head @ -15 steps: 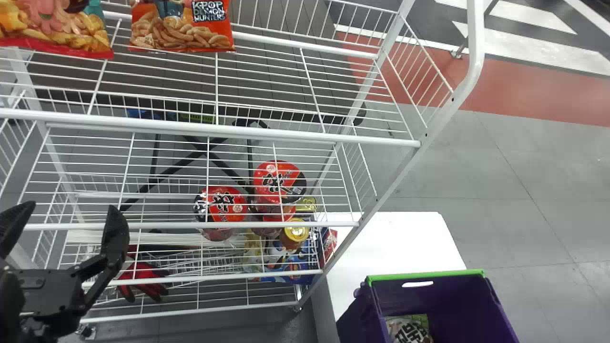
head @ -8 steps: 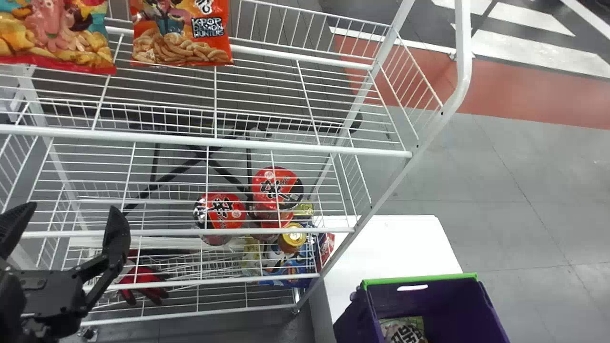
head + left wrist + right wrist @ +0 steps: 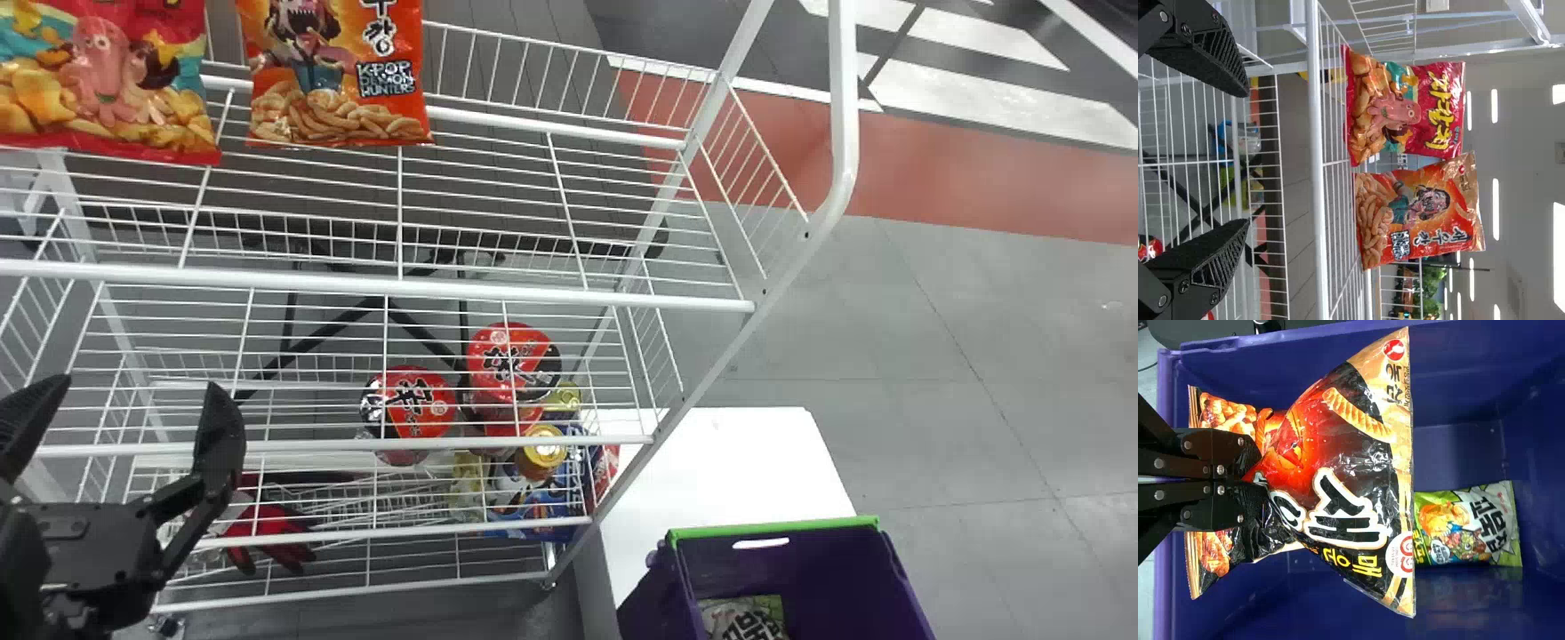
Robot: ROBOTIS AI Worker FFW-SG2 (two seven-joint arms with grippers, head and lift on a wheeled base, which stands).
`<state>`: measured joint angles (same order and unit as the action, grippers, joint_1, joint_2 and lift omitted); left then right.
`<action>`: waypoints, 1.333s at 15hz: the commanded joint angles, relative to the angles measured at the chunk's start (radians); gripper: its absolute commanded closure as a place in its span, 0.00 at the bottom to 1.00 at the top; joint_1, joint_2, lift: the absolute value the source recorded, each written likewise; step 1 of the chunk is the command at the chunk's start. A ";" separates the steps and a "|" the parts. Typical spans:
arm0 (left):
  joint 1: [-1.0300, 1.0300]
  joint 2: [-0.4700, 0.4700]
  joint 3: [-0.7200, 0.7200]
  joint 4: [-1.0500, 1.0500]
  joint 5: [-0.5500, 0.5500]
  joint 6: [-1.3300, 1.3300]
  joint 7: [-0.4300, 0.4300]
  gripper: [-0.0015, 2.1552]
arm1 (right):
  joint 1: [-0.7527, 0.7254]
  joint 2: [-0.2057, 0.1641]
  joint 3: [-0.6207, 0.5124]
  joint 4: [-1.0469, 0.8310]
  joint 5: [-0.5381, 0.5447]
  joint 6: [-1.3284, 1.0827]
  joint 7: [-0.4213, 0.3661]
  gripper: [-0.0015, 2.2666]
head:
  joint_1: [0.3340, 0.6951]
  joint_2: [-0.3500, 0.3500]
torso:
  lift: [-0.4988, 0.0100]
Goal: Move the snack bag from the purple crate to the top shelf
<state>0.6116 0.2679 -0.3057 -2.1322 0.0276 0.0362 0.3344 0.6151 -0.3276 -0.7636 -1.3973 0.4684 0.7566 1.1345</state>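
Apparently for lifting clear of the purple crate (image 3: 1538,360), the right end effector (image 3: 1261,480) tightly pinches the snack bag (image 3: 1338,460), the left end effector (image 3: 1248,159) gaping empty

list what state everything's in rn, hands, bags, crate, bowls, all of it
left hand: open, holding nothing
right hand: closed on the black bag
black bag: gripped, creased near the fingers
green bag: lying in the crate, not held
crate: open on top
red bag: upright on the top shelf
orange bag: upright beside it
red bowls: covered
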 commanded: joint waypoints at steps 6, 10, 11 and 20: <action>-0.007 -0.002 0.007 0.003 0.008 0.000 0.005 0.07 | -0.031 -0.007 -0.002 0.000 0.012 0.022 0.010 0.62 | 1.00 0.00 | 0.75; 0.001 -0.002 0.013 -0.006 0.006 0.000 0.006 0.07 | -0.043 -0.013 -0.005 0.000 0.012 0.022 0.019 0.62 | 1.00 0.00 | 0.78; 0.002 -0.002 0.011 -0.008 0.006 0.000 0.006 0.07 | -0.043 -0.013 -0.005 0.000 0.012 0.022 0.019 0.62 | 1.00 0.00 | 0.79; 0.010 -0.002 0.016 -0.018 0.003 0.000 0.006 0.07 | -0.046 -0.015 -0.005 0.011 0.012 0.007 0.021 0.62 | 1.00 0.00 | 0.86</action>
<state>0.6207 0.2659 -0.2911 -2.1510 0.0315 0.0361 0.3405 0.5690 -0.3414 -0.7685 -1.3906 0.4801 0.7661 1.1535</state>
